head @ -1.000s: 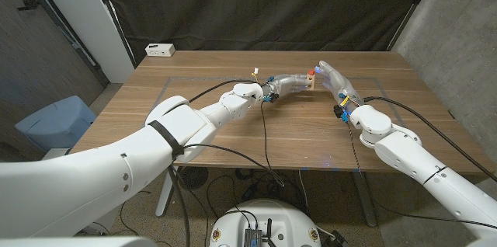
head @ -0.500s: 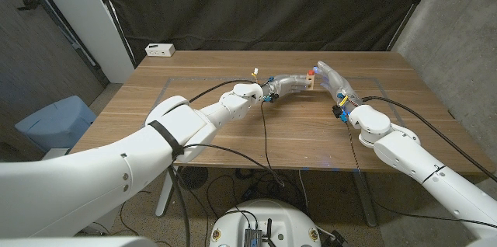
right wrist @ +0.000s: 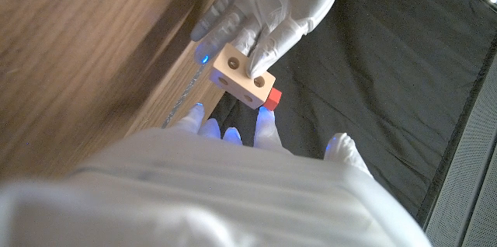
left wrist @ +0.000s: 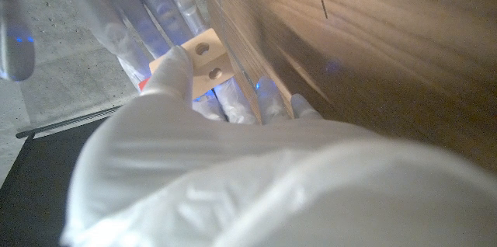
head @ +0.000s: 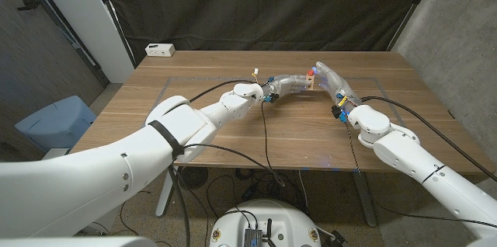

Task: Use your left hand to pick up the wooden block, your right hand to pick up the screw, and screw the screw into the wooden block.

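- The left hand point(head: 291, 84) reaches out over the far middle of the wooden table point(head: 233, 134), above the tabletop, and grips the wooden block point(head: 310, 83) at its fingertips.
- In the right wrist view the wooden block point(right wrist: 242, 78) is a pale block with round holes in its faces, and the gloved left hand point(right wrist: 268, 10) has its fingers wrapped over the block's top and side.
- A red screw point(right wrist: 269, 97) sits against one end of the block; in the head view its red head point(head: 311, 70) shows just above the block.
- The right hand point(head: 334, 82) comes in from the other side and meets the block, fingertips right beside it; it is open, and its fingers do not clamp the screw.
- In the left wrist view the block point(left wrist: 203, 62) shows two holes, with the right hand's fingers point(left wrist: 155, 14) spread just behind it.
- A small white box point(head: 160, 49) rests at the far left corner of the table, well apart from both hands.
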Controlling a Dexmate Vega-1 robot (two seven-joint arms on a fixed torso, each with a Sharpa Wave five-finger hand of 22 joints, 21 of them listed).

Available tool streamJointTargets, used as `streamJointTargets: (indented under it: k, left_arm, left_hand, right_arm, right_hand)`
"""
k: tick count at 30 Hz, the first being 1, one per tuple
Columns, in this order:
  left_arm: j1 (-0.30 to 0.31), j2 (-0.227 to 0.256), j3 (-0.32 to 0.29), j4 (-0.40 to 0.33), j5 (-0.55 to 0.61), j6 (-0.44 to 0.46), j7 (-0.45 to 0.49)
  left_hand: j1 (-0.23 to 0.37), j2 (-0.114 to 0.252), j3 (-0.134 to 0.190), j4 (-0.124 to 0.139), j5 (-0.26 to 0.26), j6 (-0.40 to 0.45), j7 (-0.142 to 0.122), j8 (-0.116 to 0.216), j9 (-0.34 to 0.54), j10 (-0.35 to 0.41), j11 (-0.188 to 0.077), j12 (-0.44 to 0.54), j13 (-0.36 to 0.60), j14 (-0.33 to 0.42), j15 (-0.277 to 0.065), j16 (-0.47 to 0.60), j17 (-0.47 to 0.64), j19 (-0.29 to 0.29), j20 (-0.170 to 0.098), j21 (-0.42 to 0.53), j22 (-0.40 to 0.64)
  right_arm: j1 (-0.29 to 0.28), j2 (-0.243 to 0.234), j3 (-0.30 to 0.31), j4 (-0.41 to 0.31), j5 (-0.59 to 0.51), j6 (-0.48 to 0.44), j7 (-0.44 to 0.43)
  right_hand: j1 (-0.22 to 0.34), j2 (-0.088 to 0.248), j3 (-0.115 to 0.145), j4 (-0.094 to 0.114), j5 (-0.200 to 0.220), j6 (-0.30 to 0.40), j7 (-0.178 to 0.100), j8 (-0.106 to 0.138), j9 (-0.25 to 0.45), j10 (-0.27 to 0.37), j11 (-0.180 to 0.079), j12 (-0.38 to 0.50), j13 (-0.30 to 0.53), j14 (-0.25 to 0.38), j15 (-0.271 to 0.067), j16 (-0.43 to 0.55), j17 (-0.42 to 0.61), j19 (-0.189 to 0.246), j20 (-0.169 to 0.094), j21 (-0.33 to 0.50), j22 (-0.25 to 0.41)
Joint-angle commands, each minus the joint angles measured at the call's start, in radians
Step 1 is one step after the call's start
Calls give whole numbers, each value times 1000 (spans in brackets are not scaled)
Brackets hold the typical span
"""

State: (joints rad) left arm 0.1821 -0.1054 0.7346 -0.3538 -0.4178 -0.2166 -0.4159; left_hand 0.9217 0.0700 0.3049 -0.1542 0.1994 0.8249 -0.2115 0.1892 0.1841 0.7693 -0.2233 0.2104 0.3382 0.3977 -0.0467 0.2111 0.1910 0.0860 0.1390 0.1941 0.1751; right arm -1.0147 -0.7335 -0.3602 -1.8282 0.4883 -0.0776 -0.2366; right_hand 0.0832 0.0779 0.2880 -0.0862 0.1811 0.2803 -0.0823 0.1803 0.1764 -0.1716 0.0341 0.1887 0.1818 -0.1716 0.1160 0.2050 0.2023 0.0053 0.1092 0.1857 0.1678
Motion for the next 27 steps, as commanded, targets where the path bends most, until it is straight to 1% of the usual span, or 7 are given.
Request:
streamJointTargets:
  k: [1, 23, 27]
  left_arm:
    - [1, -3, 2, 0, -1, 4, 2]
    - [11, 0, -5, -1, -4, -27, -26]
    - [14, 0, -6, -1, -4, -32, -30]
  left_hand:
    - [-1, 4, 2, 2, 5, 18, 12, 9, 5, 4, 4, 6, 3, 3, -56, 4, 2, -3, 2, 5, 4]
    - [-1, 5, 2, 2, 6, 18, 12, 9, 5, 4, 4, 6, 3, 3, -56, 3, 3, -3, 3, 5, 4]
    - [-2, 4, 1, 2, 6, 17, 9, 9, 5, 5, 4, 7, 3, 3, -56, 4, 3, -2, 3, 5, 4]
  right_arm:
    - [-13, -7, 1, -21, -1, -4, -6]
    - [-53, -23, 13, -68, -1, -17, -29]
    - [-59, -24, 15, -74, -1, -17, -32]
  right_hand:
    - [-2, -1, 6, 0, 6, 2, 2, 3, 2, -37, 2, 2, 2, -83, 6, -2, 1, 3, 2, 5, 3]
    - [-3, 1, 8, 0, 6, 3, 2, 4, 2, -37, 3, 3, 3, -82, 5, -1, 1, 4, 2, 5, 3]
    - [-3, 1, 8, 0, 6, 4, 2, 4, 2, -37, 2, 3, 3, -82, 5, -1, 1, 4, 3, 5, 3]
